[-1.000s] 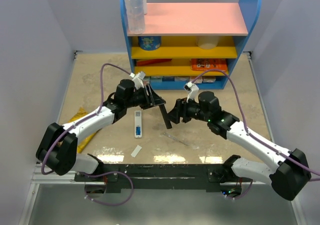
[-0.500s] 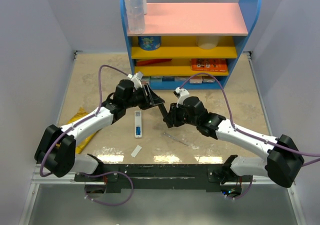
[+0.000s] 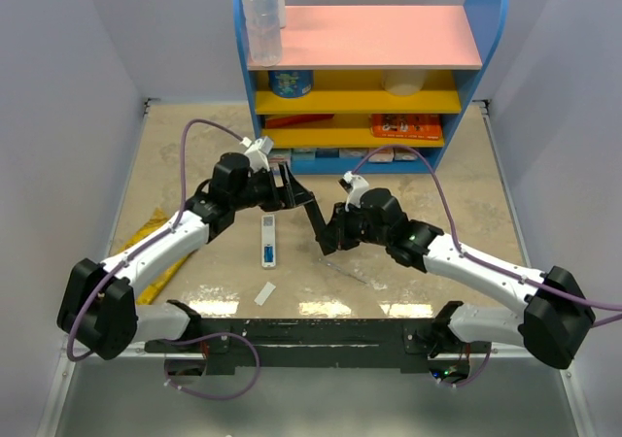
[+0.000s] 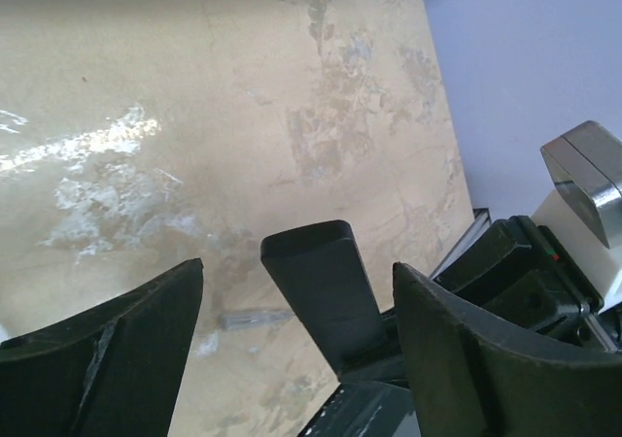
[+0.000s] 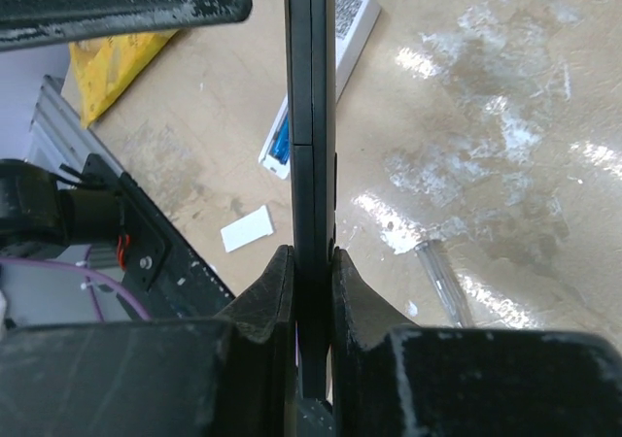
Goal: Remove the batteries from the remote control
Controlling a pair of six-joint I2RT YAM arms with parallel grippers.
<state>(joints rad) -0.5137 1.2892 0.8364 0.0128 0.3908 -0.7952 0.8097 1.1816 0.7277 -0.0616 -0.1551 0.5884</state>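
Observation:
A long black remote control (image 3: 313, 214) hangs tilted above the table between both arms. My right gripper (image 5: 311, 254) is shut on its lower end, and the black remote (image 5: 311, 117) runs straight up from the pads. My left gripper (image 4: 296, 272) is open, its fingers standing either side of the remote's upper end (image 4: 326, 282) with gaps on both sides. A white remote (image 3: 266, 241) lies on the table left of it, back up, with blue batteries (image 5: 281, 148) showing at its near end. A small white cover (image 3: 265, 293) lies nearer the front edge.
A thin grey stick (image 3: 348, 270) lies on the table under my right arm. A yellow packet (image 3: 155, 238) lies at the left. A blue shelf unit (image 3: 369, 68) with a clear bottle (image 3: 261, 15) on top stands at the back.
My right gripper moved left to the black remote and shut on its lower end. My left gripper, which was holding the remote, has opened and let go.

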